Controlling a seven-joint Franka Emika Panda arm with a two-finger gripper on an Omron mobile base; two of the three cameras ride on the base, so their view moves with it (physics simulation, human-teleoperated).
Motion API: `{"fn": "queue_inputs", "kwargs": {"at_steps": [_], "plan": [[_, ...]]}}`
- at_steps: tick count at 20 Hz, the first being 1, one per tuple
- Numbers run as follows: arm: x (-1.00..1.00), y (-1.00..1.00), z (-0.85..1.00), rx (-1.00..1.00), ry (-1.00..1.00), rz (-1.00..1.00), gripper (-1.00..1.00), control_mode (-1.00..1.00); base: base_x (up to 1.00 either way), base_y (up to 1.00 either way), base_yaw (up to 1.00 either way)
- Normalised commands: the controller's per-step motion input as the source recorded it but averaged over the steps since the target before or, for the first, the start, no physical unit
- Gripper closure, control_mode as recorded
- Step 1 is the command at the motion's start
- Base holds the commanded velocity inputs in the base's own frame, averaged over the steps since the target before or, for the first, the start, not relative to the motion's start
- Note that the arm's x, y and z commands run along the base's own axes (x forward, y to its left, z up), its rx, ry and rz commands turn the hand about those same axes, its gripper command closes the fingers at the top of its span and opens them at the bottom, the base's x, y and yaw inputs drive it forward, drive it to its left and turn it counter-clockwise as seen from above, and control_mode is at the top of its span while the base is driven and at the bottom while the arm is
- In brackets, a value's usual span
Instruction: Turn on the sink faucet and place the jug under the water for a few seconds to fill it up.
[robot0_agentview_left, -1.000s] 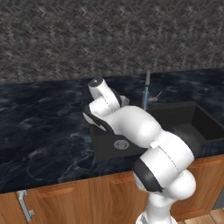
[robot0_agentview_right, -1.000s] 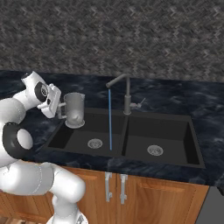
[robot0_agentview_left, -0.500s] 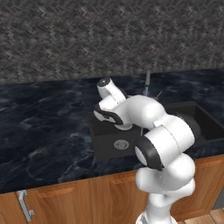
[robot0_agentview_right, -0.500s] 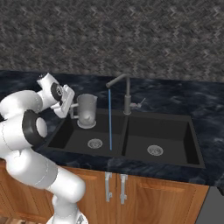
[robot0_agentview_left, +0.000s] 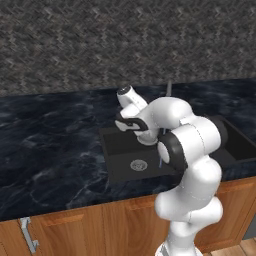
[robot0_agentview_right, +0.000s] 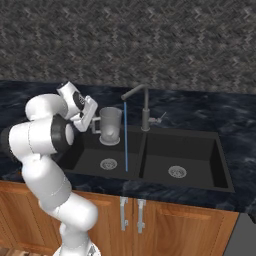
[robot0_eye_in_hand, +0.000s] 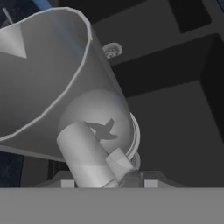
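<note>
The translucent grey jug (robot0_agentview_right: 110, 125) hangs upright over the left basin of the black sink (robot0_agentview_right: 200, 150). My gripper (robot0_agentview_right: 94, 128) is shut on its side loop handle from the left. The dark sink faucet (robot0_agentview_right: 145, 107) stands behind the divider, its spout reaching left. A thin blue stream of water (robot0_agentview_right: 125, 142) falls into the left basin, just right of the jug's rim. In the hand view the jug (robot0_eye_in_hand: 65, 78) looms close with its handle (robot0_eye_in_hand: 85, 153) between my fingers. In the left base view my arm hides most of the jug (robot0_agentview_left: 146, 137) in front of the faucet (robot0_agentview_left: 168, 89).
Dark marble counter (robot0_agentview_right: 30, 90) surrounds the sink, with a stone wall behind. A round silver drain (robot0_agentview_right: 108, 163) sits in the left basin and another (robot0_agentview_right: 177, 171) in the right. Wooden cabinet doors (robot0_agentview_right: 165, 225) run below the counter edge.
My arm has carried the jug to the right, from the left end of the sink to just beside the water stream. The grip on the handle is unchanged.
</note>
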Motion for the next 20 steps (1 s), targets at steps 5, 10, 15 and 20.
{"fn": "queue_inputs", "kwargs": {"at_steps": [5,10,15,20], "plan": [[0.37,-0.21,-0.11,0.00,0.03,-0.11,1.00,-1.00,0.00,0.00,0.00],[0.22,-0.19,-0.24,0.00,0.05,-0.11,1.00,-1.00,0.00,0.00,0.00],[0.29,-0.06,-0.13,0.00,0.03,-0.09,1.00,-1.00,0.00,0.00,0.00],[0.21,-0.01,0.00,0.00,0.00,-0.07,1.00,-1.00,0.00,0.00,0.00]]}}
